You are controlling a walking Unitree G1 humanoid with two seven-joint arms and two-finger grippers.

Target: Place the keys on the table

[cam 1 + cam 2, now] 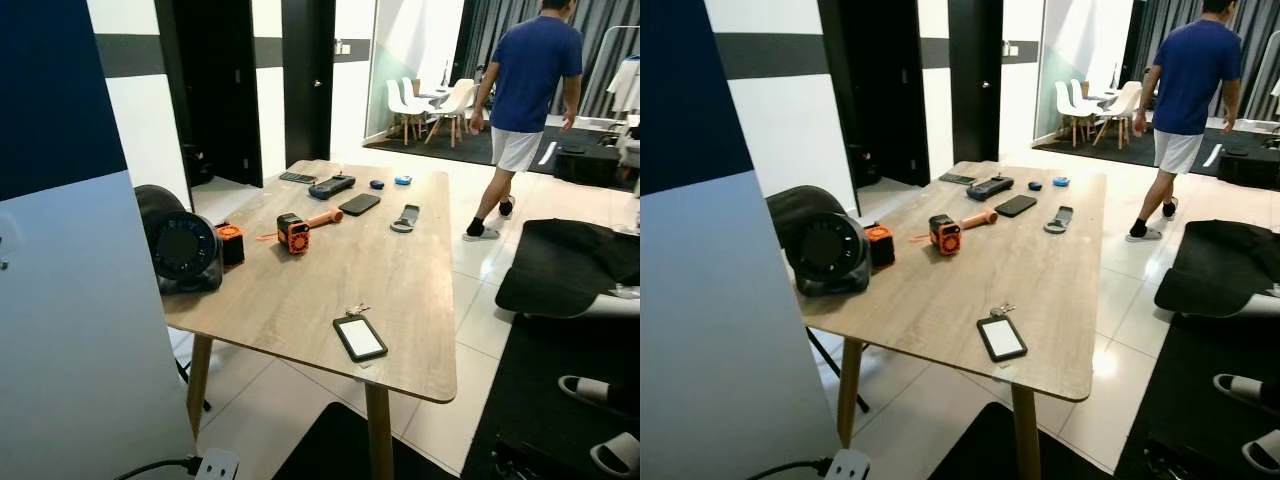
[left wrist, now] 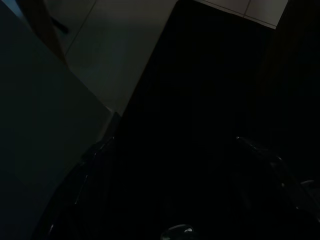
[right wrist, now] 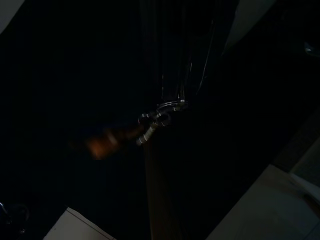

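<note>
The keys (image 3: pixel 155 120) dangle as a metal ring and links, seemingly pinched between the right gripper (image 3: pixel 172 97) fingers, low in the dark, well short of the wooden table (image 1: pixel 400 330). So the placing is, I'd judge, yet to come: carry over, lower, let go. On the table lie a white-faced card holder (image 1: pixel 360 338), an orange tool (image 1: pixel 293 233), a phone (image 1: pixel 359 204) and a black fan (image 1: pixel 180 245). The left gripper (image 2: pixel 180 150) hangs idle, fingers spread. A person (image 1: pixel 525 90) walks away. No containers in sight.
</note>
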